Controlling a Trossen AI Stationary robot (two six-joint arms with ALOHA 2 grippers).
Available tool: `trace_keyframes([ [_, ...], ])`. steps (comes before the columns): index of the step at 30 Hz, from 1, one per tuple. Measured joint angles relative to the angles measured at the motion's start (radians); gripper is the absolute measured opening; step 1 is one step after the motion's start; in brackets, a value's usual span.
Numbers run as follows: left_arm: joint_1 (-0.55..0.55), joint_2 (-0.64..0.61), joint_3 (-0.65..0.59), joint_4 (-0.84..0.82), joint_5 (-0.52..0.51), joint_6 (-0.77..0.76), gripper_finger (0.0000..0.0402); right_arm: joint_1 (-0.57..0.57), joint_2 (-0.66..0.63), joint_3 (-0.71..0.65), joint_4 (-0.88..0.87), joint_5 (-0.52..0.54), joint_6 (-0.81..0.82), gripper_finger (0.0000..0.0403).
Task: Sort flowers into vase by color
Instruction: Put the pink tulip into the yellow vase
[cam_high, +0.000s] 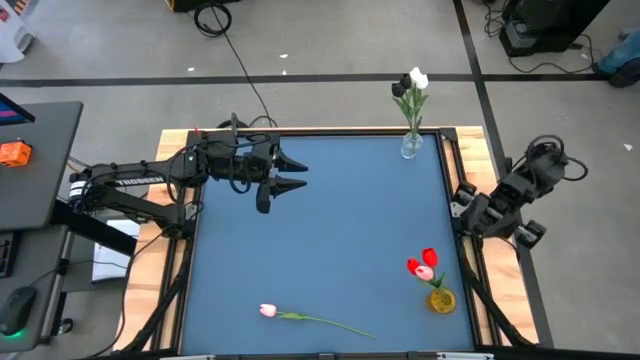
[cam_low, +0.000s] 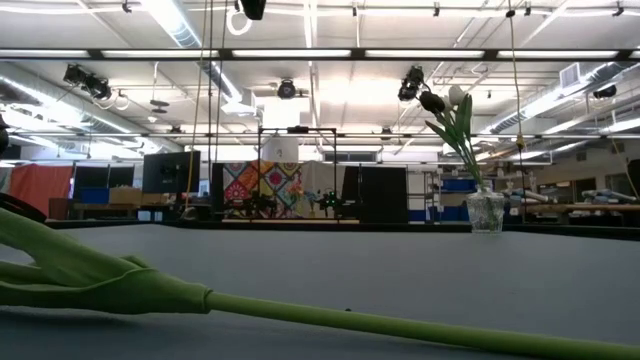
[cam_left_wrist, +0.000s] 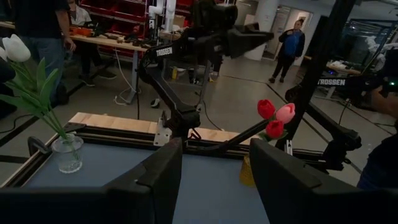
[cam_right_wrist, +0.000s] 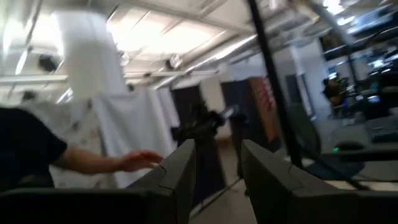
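My left hand (cam_high: 300, 172) hangs over the far left part of the table (cam_high: 330, 230), fingers spread apart, nothing between them. From its wrist view both fingers (cam_left_wrist: 163, 171) frame the far side of the table, gap clearly open.

My right hand (cam_right_wrist: 216, 163) is moving at the right edge of the table, arm folded up, pointing left across the table and slightly upward. Fingers stand apart there too, nothing held.

Flower status:
- Clear glass vase (cam_high: 411, 146) at the far right corner holds a white tulip (cam_high: 418, 77) and a black tulip (cam_high: 401, 89), stems upright. Same vase shows in the low view (cam_low: 485, 212) and the left wrist view (cam_left_wrist: 67, 153).
- Yellow vase (cam_high: 441, 299) near the right edge, toward the near side, holds two red tulips (cam_high: 429, 257) and one pink (cam_high: 424, 272). Left wrist view shows the cluster (cam_left_wrist: 275, 118) leaning a bit.
- One pink tulip (cam_high: 268, 311) lies flat on the table near the front edge, left of centre, stem (cam_high: 330, 322) trailing toward the right. Low view has that stem (cam_low: 380, 322) and leaves right in front of the lens.

Both hands are well apart from the loose tulip.

A person's arm and hand (cam_right_wrist: 134, 160) show in the right wrist view, out in the room. More people stand in the background of the left wrist view.
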Motion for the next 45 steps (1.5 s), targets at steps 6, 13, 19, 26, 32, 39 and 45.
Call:
trace_keyframes([
  [6, 0.000, 0.000, 0.000, 0.000, 0.000, 0.000, 0.0192, -0.001, 0.010, 0.004, 0.053, 0.208, -0.003, 0.0137],
  [13, 0.001, 0.000, 0.000, 0.000, -0.002, 0.012, 0.0192, -0.009, 0.045, 0.004, 0.118, 0.493, -0.029, 0.0137],
  [19, 0.006, 0.000, 0.000, 0.022, -0.029, -0.016, 0.0192, -0.009, 0.077, 0.004, 0.164, 0.659, -0.001, 0.0137],
  [26, 0.000, 0.000, -0.001, 0.105, -0.028, -0.275, 0.0192, -0.009, 0.129, 0.004, 0.176, 0.814, 0.101, 0.0137],
  [32, 0.000, 0.000, -0.001, 0.126, -0.049, -0.447, 0.0192, -0.009, 0.186, 0.004, 0.222, 0.879, 0.150, 0.0131],
  [39, -0.017, 0.000, -0.001, 0.108, -0.103, -0.530, 0.0192, -0.009, 0.228, 0.004, 0.234, 0.886, 0.147, 0.0126],
  [45, -0.127, 0.083, 0.002, 0.075, -0.107, -0.433, 0.0192, -0.008, 0.229, 0.004, 0.234, 0.868, 0.146, 0.0126],
])
